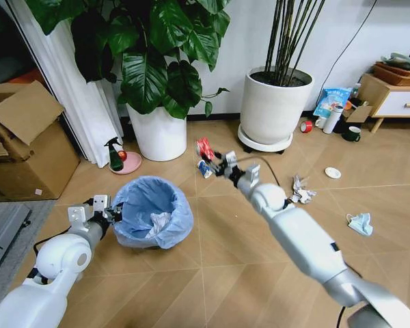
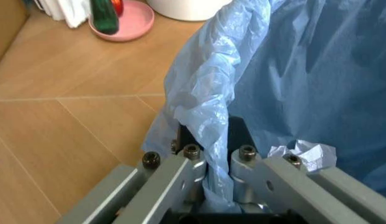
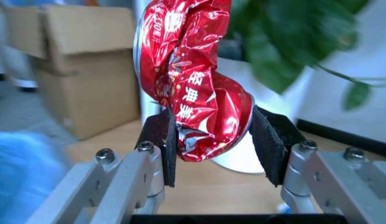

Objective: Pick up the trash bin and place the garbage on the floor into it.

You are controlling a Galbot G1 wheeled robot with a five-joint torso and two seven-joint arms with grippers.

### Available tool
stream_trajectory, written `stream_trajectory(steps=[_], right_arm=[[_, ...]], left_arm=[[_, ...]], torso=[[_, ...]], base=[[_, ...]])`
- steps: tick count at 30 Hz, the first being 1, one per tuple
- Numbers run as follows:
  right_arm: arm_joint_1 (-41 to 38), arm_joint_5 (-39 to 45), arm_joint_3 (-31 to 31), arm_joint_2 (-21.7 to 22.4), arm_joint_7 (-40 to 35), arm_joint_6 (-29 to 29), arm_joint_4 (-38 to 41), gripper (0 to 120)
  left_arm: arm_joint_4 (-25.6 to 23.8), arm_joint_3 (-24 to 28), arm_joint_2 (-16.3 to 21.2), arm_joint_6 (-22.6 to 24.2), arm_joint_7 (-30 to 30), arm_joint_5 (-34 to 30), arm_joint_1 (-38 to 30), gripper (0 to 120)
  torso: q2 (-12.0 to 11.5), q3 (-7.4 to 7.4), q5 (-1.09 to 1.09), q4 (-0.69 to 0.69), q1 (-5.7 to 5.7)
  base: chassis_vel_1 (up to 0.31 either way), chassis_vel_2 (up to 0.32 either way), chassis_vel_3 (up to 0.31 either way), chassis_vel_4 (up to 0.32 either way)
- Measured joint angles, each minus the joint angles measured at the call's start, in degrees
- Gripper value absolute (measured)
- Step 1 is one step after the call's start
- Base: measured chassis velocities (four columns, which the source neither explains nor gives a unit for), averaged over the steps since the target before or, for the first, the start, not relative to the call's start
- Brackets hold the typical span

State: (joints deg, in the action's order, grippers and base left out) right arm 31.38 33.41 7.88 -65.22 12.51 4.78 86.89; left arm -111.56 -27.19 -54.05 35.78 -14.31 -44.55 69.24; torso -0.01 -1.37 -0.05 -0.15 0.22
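Note:
The trash bin [image 1: 152, 212], lined with a crinkly light-blue bag, stands on the wooden floor [image 1: 212, 280] at my front left. My left gripper [image 1: 116, 213] is shut on its near rim [image 2: 205, 93], the bag pinched between the fingers [image 2: 191, 164]. A white paper wad [image 2: 305, 154] lies inside. My right gripper [image 1: 215, 164] is held above the floor beyond the bin, shut on a crushed red can [image 3: 193, 88] [image 1: 205, 148]. On the floor to the right lie a crumpled paper wad [image 1: 301, 191], a white disc [image 1: 333, 173] and a blue face mask [image 1: 360, 223].
Two big white plant pots [image 1: 160, 130] [image 1: 273, 102] stand against the back wall. A cardboard box [image 1: 27, 147] is at the left, with a pink dish and green spray bottle [image 1: 123, 160] near it. A red tape roll [image 1: 305, 126], mugs [image 1: 353, 133] and a low cabinet [image 1: 393, 96] are at the back right.

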Motion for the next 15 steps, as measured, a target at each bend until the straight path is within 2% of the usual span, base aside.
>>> stream_trajectory(steps=[3,4,10,15], right_arm=[[-0.83,2.65,5.60,-0.10,-1.94,1.77,5.88,36],[-0.83,2.65,5.60,-0.10,-1.94,1.77,5.88,36],[-1.82,5.82,15.42,0.96,-3.34,2.74,10.90,36],[-1.61,5.90,17.44,1.79,-3.50,3.90,11.26,36]], left_arm=[[0.24,0.55,-0.21,0.28,0.04,-0.07,-0.46,0],[0.24,0.55,-0.21,0.28,0.04,-0.07,-0.46,0],[0.35,0.65,-0.08,0.56,0.00,-0.29,-0.57,0],[0.34,0.35,-0.03,0.59,-0.04,-0.45,-0.55,0]], torso=[[0.00,0.00,0.00,0.01,0.00],[0.00,0.00,0.00,0.01,0.00],[0.00,0.00,0.00,0.04,0.00],[0.00,0.00,0.00,0.01,0.00]], base=[[0.000,0.000,0.000,0.000],[0.000,0.000,0.000,0.000],[0.000,0.000,0.000,0.000],[0.000,0.000,0.000,0.000]])
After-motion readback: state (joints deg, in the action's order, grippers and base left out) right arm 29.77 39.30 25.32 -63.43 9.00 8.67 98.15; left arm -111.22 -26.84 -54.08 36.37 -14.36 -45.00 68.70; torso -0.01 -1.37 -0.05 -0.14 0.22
